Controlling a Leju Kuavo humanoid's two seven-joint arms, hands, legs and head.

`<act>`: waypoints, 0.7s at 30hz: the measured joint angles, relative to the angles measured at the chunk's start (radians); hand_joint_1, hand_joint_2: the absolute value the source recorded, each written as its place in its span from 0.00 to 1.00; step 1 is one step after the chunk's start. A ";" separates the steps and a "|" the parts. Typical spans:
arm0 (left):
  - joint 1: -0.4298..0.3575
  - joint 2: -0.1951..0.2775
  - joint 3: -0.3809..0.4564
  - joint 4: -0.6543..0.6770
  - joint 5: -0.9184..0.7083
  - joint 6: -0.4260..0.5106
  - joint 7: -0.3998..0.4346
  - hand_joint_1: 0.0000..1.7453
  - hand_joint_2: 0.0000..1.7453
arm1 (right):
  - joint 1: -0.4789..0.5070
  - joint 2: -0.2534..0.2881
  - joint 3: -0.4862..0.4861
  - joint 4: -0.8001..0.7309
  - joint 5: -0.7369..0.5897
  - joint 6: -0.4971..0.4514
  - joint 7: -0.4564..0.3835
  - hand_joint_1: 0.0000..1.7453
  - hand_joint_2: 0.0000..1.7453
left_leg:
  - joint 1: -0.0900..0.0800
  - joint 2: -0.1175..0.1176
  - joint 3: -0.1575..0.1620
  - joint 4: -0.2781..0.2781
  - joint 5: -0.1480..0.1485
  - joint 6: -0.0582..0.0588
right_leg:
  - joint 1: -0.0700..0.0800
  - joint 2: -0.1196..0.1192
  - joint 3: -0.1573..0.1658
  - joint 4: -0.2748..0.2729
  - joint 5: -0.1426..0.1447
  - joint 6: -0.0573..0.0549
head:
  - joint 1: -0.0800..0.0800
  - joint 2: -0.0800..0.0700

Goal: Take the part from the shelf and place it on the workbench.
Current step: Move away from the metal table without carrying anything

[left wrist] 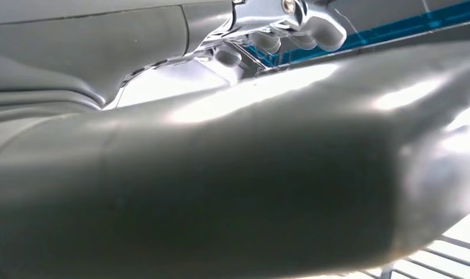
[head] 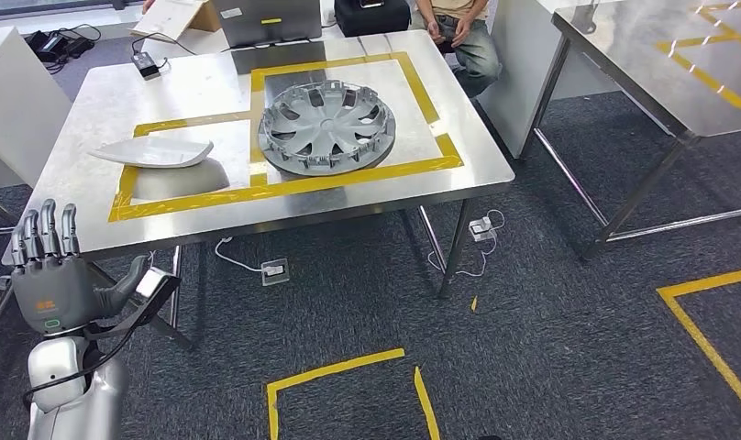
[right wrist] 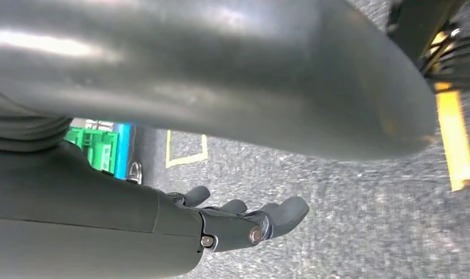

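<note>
Wheel cover [head: 326, 127] and white part [head: 152, 152] lie on the workbench [head: 477, 170]. Left hand [head: 55, 270] and right hand [right wrist: 244, 224] are spread, holding nothing. Placement looks complete; next, probably withdrawal.

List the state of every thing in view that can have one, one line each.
Left hand: raised beside the table, fingers apart, holding nothing.
Right hand: hanging over the carpet, fingers apart, holding nothing.
Wheel cover: lying flat on the workbench, inside the larger yellow-taped box.
White curved part: resting on the workbench, inside the smaller taped box.
Laptop: lid open.
</note>
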 joint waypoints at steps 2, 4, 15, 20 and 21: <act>0.002 0.000 0.001 0.000 -0.002 0.000 0.005 0.00 0.00 | 0.001 0.000 0.000 0.000 0.000 0.001 0.000 0.00 0.00 | 0.000 0.006 -0.020 0.125 -0.071 -0.006 | 0.002 -0.008 -0.031 0.002 0.025 -0.002 | -0.003 0.000; 0.003 0.000 0.001 0.000 -0.002 0.000 0.009 0.00 0.00 | 0.002 0.000 0.000 0.000 0.000 0.001 0.000 0.00 0.00 | 0.001 0.007 0.003 0.170 -0.044 -0.010 | 0.002 -0.015 -0.066 0.007 0.050 0.000 | -0.003 0.000; 0.001 0.004 0.001 -0.008 -0.013 0.001 0.029 0.00 0.00 | 0.003 0.003 0.000 0.000 0.001 0.014 -0.001 0.00 0.00 | -0.006 0.020 0.167 -0.122 0.007 0.055 | -0.002 -0.007 -0.168 0.124 -0.006 0.059 | -0.013 0.000; -0.007 0.007 0.001 0.034 0.063 0.001 0.024 0.00 0.00 | 0.003 0.003 -0.002 0.000 -0.015 0.043 0.001 0.00 0.00 | -0.005 0.019 0.086 -0.116 0.070 0.049 | -0.005 -0.004 -0.162 0.311 -0.020 0.065 | -0.013 0.000; -0.012 0.009 0.001 0.050 0.091 0.001 0.011 0.00 0.25 | 0.003 0.003 -0.004 0.000 -0.020 0.047 0.001 0.00 0.00 | -0.005 0.019 0.074 -0.113 0.079 0.045 | -0.006 -0.004 -0.114 0.258 0.000 0.064 | -0.013 0.000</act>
